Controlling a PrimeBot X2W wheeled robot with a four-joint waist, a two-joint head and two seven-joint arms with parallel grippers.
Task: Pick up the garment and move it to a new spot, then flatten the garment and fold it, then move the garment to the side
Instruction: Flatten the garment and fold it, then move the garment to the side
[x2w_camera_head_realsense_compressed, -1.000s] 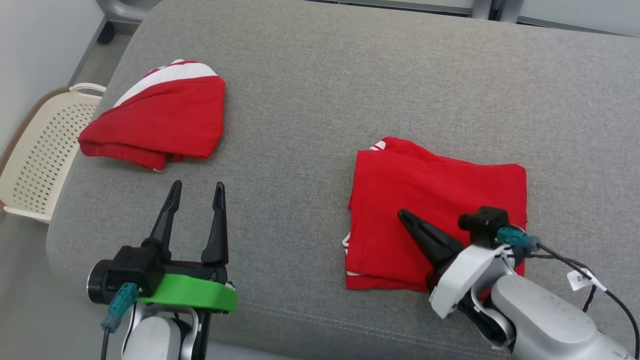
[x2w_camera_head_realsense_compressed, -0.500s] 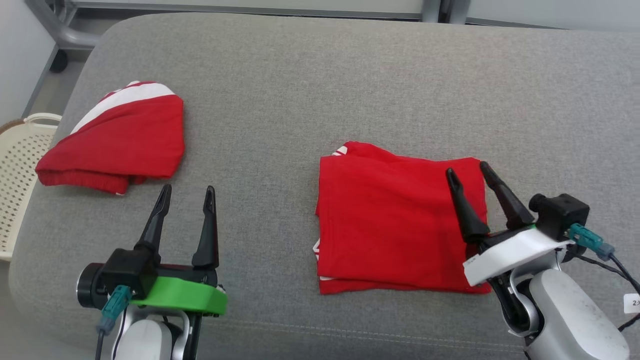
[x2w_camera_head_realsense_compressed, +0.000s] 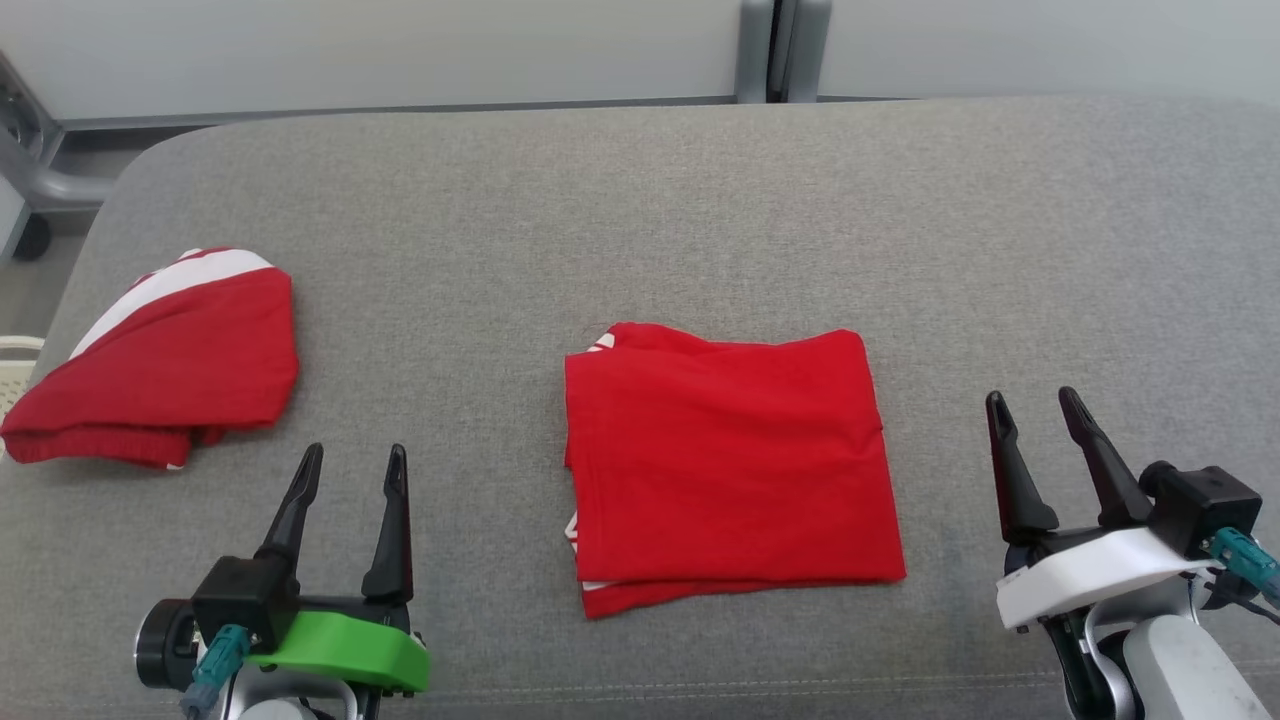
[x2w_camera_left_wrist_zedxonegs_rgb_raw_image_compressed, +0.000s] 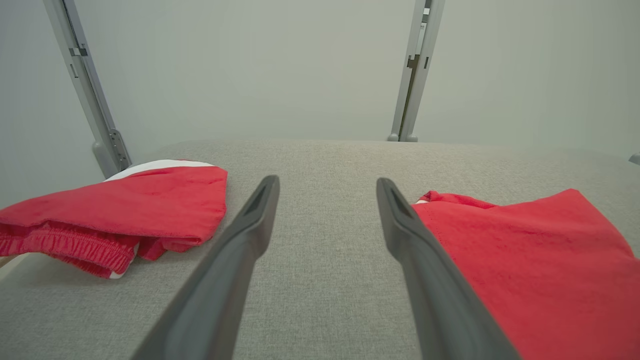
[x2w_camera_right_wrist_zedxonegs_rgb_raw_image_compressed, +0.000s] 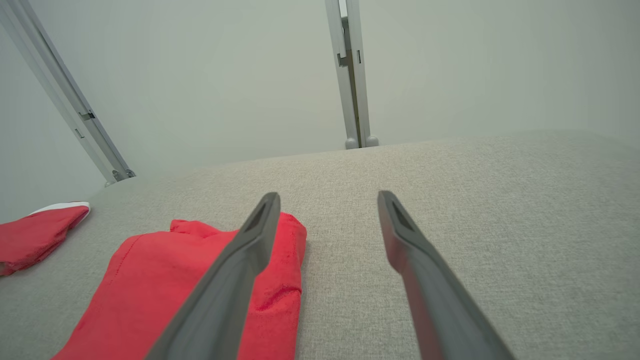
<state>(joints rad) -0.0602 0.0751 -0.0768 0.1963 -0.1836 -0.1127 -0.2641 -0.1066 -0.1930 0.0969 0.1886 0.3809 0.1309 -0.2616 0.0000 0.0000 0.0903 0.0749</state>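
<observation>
Two red pieces of clothing lie on a broad grey cushion (x2w_camera_head_realsense_compressed: 640, 230), well apart from each other. The folded red garment (x2w_camera_head_realsense_compressed: 725, 460) rests flat near the middle of the cushion as a roughly square stack. Its layered edges show along the near side, and small bits of white peek out at its left edge and far-left corner. Nothing touches it. The red-and-white garment (x2w_camera_head_realsense_compressed: 170, 370) sits near the cushion's left end in a looser, rounded bundle. A white band runs along its far side and a gathered hem faces the near side. The left claw (x2w_camera_head_realsense_compressed: 356, 452) hovers over bare cushion between the two pieces, nearer the front edge. Its two dark fingers are spread apart and pointing away from the robot, with nothing between them. In the left wrist view the bundle appears to the left of the fingers and the folded stack to the right. The right claw (x2w_camera_head_realsense_compressed: 1030, 397) is to the right of the folded red garment, clear of its right edge. Its fingers are likewise parted and empty, and only grey fabric shows between them. In the right wrist view the stack's corner lies behind the left finger. A metal post (x2w_camera_head_realsense_compressed: 770, 50) stands against a pale wall (x2w_camera_head_realsense_compressed: 400, 50) beyond the cushion's far edge.
</observation>
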